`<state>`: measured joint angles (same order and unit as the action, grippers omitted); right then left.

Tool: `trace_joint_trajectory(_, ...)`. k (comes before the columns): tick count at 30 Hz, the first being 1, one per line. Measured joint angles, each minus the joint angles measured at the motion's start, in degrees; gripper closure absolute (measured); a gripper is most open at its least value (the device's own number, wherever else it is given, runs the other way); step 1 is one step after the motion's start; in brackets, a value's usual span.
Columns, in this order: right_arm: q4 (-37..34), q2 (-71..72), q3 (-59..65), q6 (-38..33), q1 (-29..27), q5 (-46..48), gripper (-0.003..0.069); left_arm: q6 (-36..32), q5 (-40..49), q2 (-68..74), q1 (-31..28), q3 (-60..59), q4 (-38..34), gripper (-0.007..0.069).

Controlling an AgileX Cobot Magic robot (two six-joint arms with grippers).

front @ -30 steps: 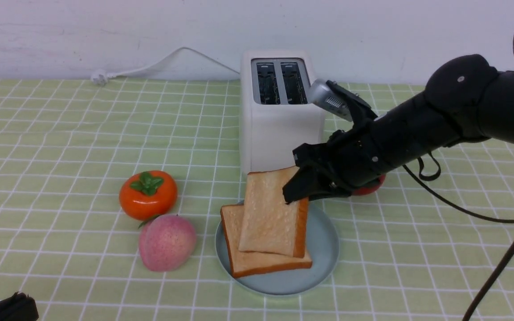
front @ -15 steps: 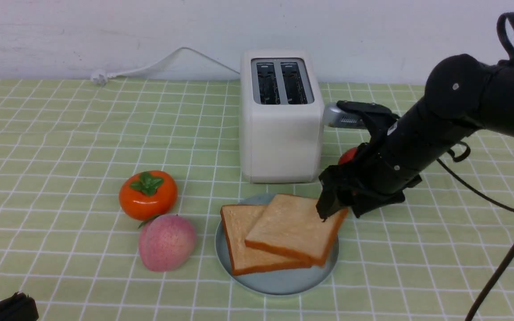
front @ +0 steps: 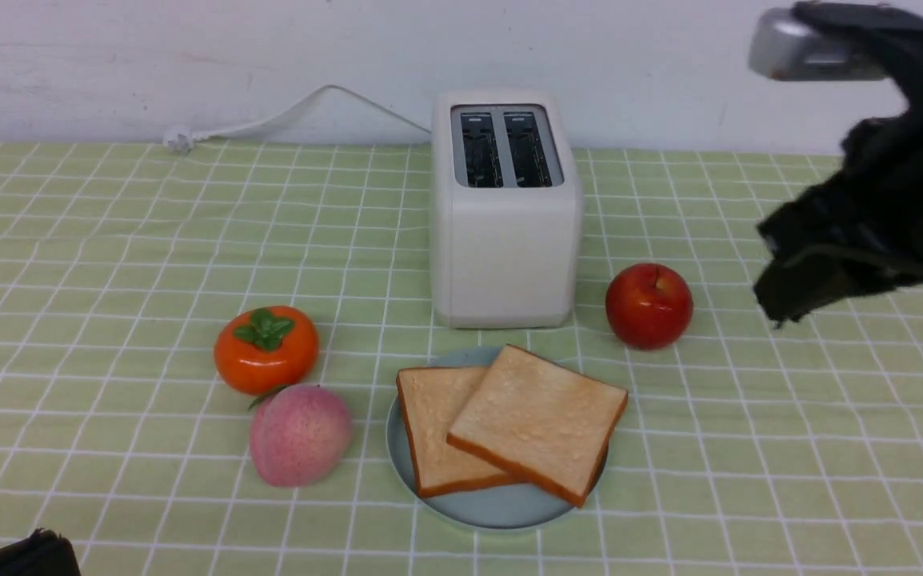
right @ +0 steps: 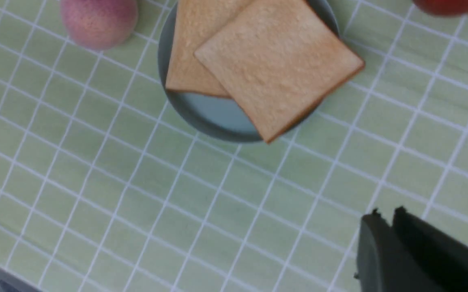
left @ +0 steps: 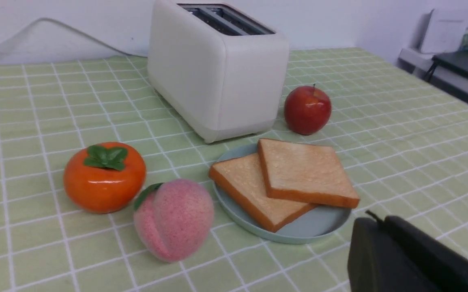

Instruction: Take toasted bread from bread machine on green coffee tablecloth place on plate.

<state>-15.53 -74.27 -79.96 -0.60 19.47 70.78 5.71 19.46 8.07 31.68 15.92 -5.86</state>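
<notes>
Two slices of toasted bread lie on the light blue plate [front: 501, 512] in front of the bread machine [front: 504, 212]. The upper slice [front: 537, 420] rests flat across the lower slice [front: 429, 428] and overhangs the plate's right rim. Both toaster slots are empty. The green coffee tablecloth [front: 109, 240] covers the table. My right gripper [front: 777, 308] hangs above the cloth at the far right, well clear of the plate, shut with nothing in it. My left gripper [left: 374, 221] hovers at the near left, shut and empty, away from the plate [left: 315, 227].
A red apple [front: 649, 305] stands right of the toaster. An orange persimmon [front: 266, 349] and a pink peach [front: 299, 434] sit left of the plate. The toaster's white cord [front: 285, 116] runs along the back wall.
My right gripper let go of the upper slice, which dropped flat onto the plate. The arm then pulled up and away to the right and its jaws closed, uncovering the apple.
</notes>
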Motion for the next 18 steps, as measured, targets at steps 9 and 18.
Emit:
trace_joint_trajectory(9, 3.19, 26.09, 21.27, 9.64, 0.00, -1.19, 0.0670, -0.12, -0.76, 0.00, 0.00, 0.00, -0.74, 0.0637)
trace_joint_trajectory(18, 7.09, 55.53, 44.53, 12.97, 0.00, -25.78, 0.0658, -0.17, -0.22, 0.00, 0.00, 0.00, -0.74, 0.0637)
